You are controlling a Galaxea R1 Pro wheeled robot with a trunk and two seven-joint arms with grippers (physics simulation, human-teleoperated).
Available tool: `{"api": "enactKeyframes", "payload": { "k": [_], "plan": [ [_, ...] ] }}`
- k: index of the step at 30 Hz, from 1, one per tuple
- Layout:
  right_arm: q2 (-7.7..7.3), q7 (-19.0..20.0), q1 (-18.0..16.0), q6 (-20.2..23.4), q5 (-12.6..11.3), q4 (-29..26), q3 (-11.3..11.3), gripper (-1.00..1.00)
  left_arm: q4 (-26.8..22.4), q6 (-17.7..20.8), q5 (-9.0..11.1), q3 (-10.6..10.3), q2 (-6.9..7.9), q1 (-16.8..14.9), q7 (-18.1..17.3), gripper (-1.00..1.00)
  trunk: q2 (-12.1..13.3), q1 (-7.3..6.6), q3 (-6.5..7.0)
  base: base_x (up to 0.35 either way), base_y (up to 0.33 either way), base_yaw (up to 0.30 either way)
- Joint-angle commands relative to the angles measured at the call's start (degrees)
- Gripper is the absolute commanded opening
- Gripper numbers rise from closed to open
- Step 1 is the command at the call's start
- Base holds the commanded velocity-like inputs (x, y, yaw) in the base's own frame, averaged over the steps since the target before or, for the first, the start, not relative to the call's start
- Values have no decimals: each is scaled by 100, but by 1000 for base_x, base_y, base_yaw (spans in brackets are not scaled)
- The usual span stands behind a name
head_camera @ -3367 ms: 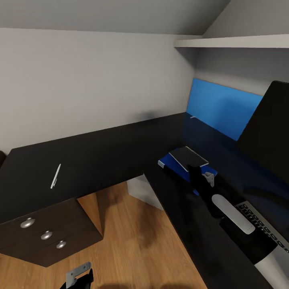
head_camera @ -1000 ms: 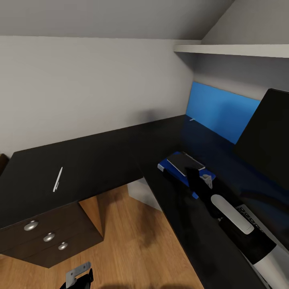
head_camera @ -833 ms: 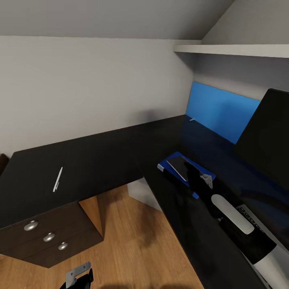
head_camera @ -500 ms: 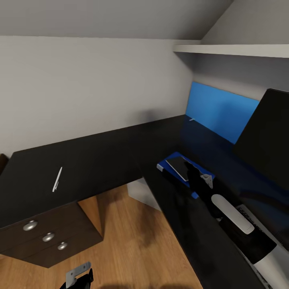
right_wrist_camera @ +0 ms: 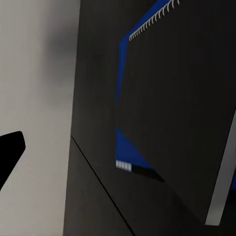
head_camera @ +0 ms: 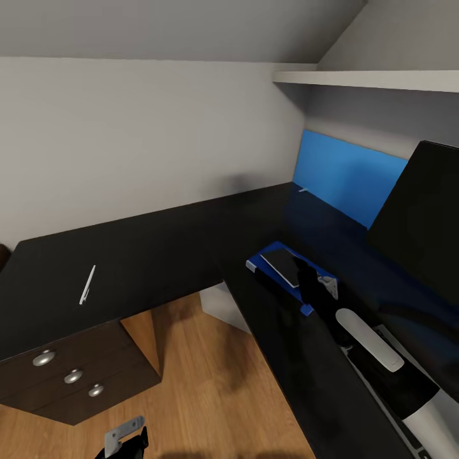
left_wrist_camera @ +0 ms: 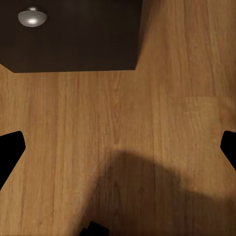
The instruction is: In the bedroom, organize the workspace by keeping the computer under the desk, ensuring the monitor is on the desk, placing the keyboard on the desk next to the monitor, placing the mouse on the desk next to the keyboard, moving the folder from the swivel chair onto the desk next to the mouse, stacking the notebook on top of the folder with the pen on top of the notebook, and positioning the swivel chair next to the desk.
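Sloped grey ceiling and pale walls close in over the L-shaped black table (head_camera: pixel 166 248), whose blue back panel (head_camera: pixel 347 175) runs behind the monitor (head_camera: pixel 424 210).

Judging from how things lie, much is already done. The monitor stands on the table, and the folder (head_camera: pixel 258 262) lies on the table near the monitor's foot, with the notebook (head_camera: pixel 284 262) tilted over it, raised at the right hand. A strip of the keyboard (head_camera: pixel 389 341) shows just beside the monitor, mostly hidden by the right arm. The right hand (head_camera: pixel 313 280) hovers at the notebook's near edge; I cannot tell whether its fingers are apart or together.

Still to do: the pen (head_camera: pixel 87 284) lies alone on the table's other wing, well apart from the folder, above the dark drawer cabinet (head_camera: pixel 70 376). It has to go on the notebook.

The left hand (left_wrist_camera: pixel 118 147) hangs low over the oak floor (head_camera: pixel 217 395), fingers spread apart and empty.
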Motion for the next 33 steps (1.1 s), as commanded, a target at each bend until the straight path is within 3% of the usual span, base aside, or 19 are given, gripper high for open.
{"api": "enactKeyframes", "payload": {
  "k": [1,33],
  "plan": [
    [-6,-8,-7,-44,-42,-7,17,100,-16,30,36,6,-3,2,12,100,-3,0,-4,0,0,0],
    [-4,-8,-6,-61,-59,-16,26,100,-16,30,36,6,-4,2,-4,100,-3,0,-4,-33,0,0]
  ]
}}
